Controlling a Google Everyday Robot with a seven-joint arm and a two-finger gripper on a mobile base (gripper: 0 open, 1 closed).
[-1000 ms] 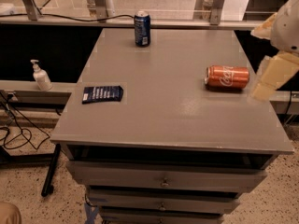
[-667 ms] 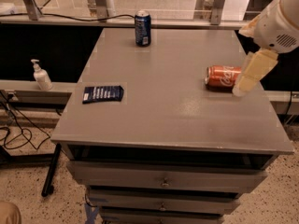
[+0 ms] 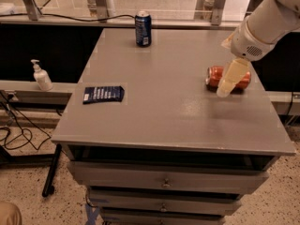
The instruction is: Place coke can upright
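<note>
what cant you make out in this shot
1. Coke can: its middle is hidden behind the gripper, camera view.
2. Gripper, at the table's right side in front of the can: contact with the can unclear.
3. Arm: cut off by the top-right edge.
4. Dark blue packet: print too small.

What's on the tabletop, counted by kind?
Cans: 2 (coke can on its side, blue can upright)
Packets: 1 (dark blue packet)
Total: 3
The end effector hovers at the coke can, on the right side.
</note>
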